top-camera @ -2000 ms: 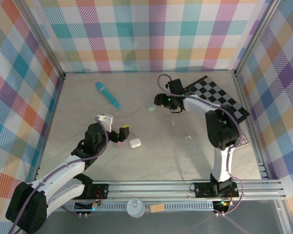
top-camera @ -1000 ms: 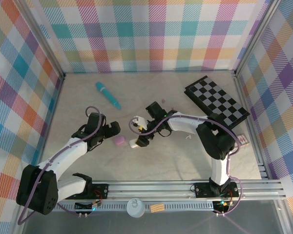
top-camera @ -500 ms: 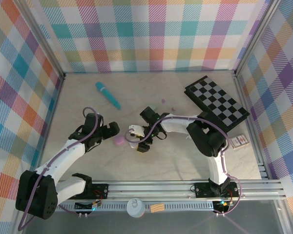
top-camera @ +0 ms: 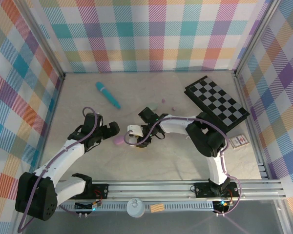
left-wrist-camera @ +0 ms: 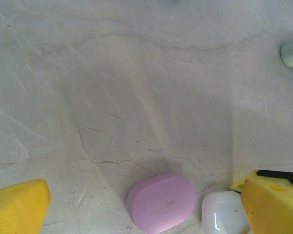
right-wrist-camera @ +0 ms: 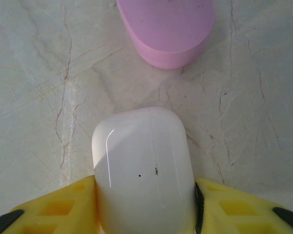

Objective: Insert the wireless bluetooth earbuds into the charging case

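A white charging case (right-wrist-camera: 144,170) lies on the marble table, and my right gripper (right-wrist-camera: 145,195) is shut on it, a yellow finger (right-wrist-camera: 53,209) pressing each side. A closed pink case (right-wrist-camera: 166,29) lies just beyond it. In the left wrist view the pink case (left-wrist-camera: 161,202) sits between the wide-apart fingers of my open left gripper (left-wrist-camera: 146,207), untouched, with the white case (left-wrist-camera: 224,219) beside it. From above, the left gripper (top-camera: 109,131) and right gripper (top-camera: 136,138) flank the pink case (top-camera: 118,141). Two tiny purple earbuds (top-camera: 162,101) lie behind the right arm.
A teal pen-like stick (top-camera: 108,94) lies at the back left. A checkerboard (top-camera: 216,99) lies at the back right, with a small card pack (top-camera: 238,141) in front of it. A pale green piece (top-camera: 156,106) rests near the purple buds. Plaid walls enclose three sides.
My right gripper has moved a long way over to the white case and closed its jaws onto it. The left arm has turned and come down a little and stays open.
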`<state>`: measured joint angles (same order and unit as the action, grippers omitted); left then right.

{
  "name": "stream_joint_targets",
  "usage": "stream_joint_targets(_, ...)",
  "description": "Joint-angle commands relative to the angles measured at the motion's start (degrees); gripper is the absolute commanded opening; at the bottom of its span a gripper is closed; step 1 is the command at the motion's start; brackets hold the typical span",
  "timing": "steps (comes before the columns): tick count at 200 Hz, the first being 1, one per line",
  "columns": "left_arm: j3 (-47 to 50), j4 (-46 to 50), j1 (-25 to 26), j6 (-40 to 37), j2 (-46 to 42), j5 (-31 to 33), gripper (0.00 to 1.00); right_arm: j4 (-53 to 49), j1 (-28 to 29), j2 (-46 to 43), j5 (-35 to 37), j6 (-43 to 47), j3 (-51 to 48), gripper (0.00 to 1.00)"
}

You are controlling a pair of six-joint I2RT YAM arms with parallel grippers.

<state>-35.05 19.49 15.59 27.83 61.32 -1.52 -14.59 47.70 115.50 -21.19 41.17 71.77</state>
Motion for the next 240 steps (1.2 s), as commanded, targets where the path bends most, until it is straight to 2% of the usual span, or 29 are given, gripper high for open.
stream_joint_targets(1, -2.4, 1.9, -0.7, -1.0, -1.1, -1.2, 1.00, 1.0, 0.5, -1.6, 2.0, 0.1, -2.4, 0.41)
stream_joint_targets(35, -2.8, 0.3, -0.7, -2.7, -2.7, -3.1, 1.00, 2.9, 0.4, -6.0, 4.9, -0.7, -4.8, 0.39)
stream_joint_targets(74, -3.3, -7.3, 0.5, -3.8, -2.1, -14.8, 1.00, 6.7, -1.0, -14.7, 9.6, -1.6, -9.2, 0.39)
stream_joint_targets(115, -8.6, -8.8, 5.9, 2.5, 1.9, -24.5, 0.98, 5.6, -2.7, -24.9, 12.4, -0.1, -11.0, 0.39)
stream_joint_targets(159, -7.3, -20.1, 8.4, 11.3, 3.1, -34.1, 0.74, 4.7, -4.0, -33.7, 6.3, -0.7, -10.9, 0.39)
stream_joint_targets(199, -6.1, -30.9, 12.1, 13.2, 3.1, -33.0, 0.64, 7.5, -4.4, -35.9, 5.1, -2.8, -11.0, 0.39)
stream_joint_targets(240, -6.6, -32.2, 13.2, 13.8, 4.7, -33.5, 0.46, 8.5, -4.6, -36.2, 5.4, -3.6, -11.6, 0.39)
